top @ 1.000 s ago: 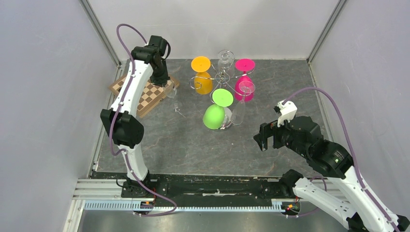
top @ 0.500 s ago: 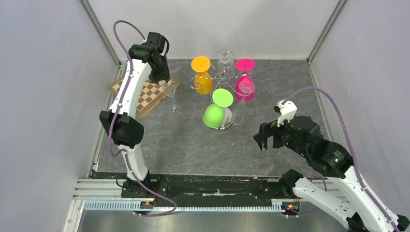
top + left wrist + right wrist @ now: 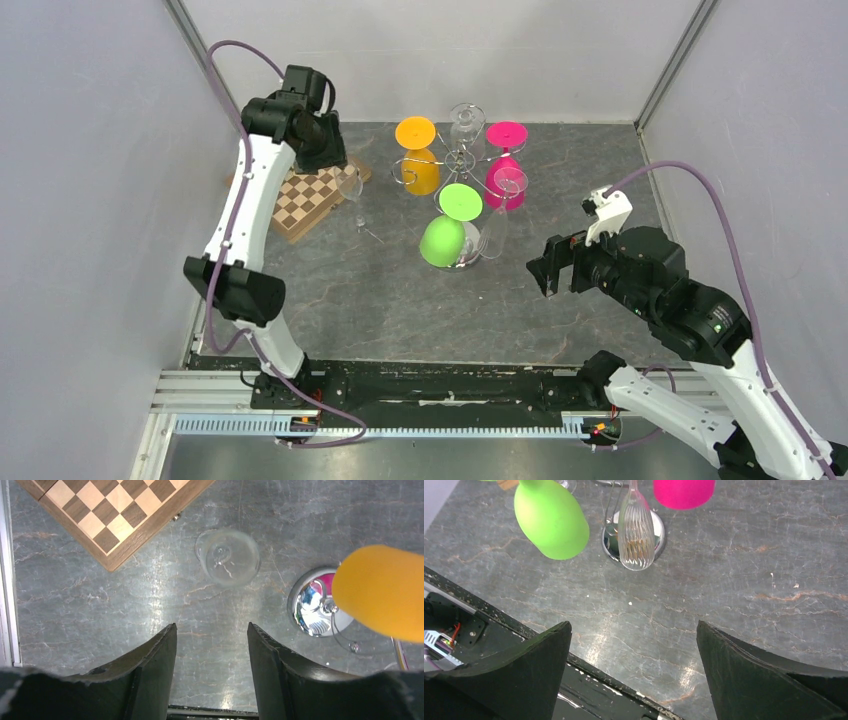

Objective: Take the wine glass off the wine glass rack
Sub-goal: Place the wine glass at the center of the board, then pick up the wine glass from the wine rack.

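Wine glass (image 3: 227,557), clear, stood upright on the tabletop (image 3: 100,605) just beside the chessboard (image 3: 115,515), off the wine glass rack (image 3: 459,160); long axis vertical, rim up. Left end effector (image 3: 212,630) hung above it, open and empty, the nearer arm. Right end effector (image 3: 633,627) was wide open, facing a ribbed glass (image 3: 636,535) hanging on the rack.
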{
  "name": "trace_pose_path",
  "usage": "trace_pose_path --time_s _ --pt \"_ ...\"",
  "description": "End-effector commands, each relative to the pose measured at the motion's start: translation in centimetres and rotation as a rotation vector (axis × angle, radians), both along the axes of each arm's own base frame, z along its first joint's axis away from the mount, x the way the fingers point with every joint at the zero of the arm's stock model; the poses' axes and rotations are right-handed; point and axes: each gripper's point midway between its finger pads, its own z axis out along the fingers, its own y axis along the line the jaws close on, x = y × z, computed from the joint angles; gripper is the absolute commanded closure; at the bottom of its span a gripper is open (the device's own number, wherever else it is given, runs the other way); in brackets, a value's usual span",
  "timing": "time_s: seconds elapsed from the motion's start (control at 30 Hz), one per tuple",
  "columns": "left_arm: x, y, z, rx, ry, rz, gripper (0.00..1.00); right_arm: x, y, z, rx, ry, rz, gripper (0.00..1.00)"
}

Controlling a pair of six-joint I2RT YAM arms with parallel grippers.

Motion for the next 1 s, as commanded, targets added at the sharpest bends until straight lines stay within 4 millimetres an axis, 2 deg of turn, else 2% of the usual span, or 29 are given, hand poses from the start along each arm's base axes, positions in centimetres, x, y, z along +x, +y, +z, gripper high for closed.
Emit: trace_pose_path --time_s 0.0,0.23,0.4,0.6,0.73,0.97 --pt "-2.4 -0.1 2.6 -0.039 -0.069 -0.063 0.37 0.2 0.5 2.9 0.074 -0.043 -0.008 0.02" --pt "-5.8 -1.4 2.7 -0.125 -0.109 -0.145 0.32 0.9 1.8 5.1 0.162 -0.033 -0.022 0.05" --pt "-8.5 -2.6 1.8 -0.199 -0.121 -0.219 0.31 1.5 3.4 6.6 0.239 -0.007 -0.014 0.09" --pt "-11.7 -3.6 0.7 -0.276 -0.132 -0.291 0.31 2.5 3.7 9.6 0.328 -0.033 -0.066 0.11" --pt "-13.1 -5.0 0.3 -0.358 -0.173 -0.366 0.32 3.4 3.8 11.0 0.379 -0.045 -0.117 0.15" --pt "-14.9 -6.9 -0.5 -0.478 -0.190 -0.448 0.32 5.1 4.5 12.2 0.429 -0.044 -0.176 0.21"
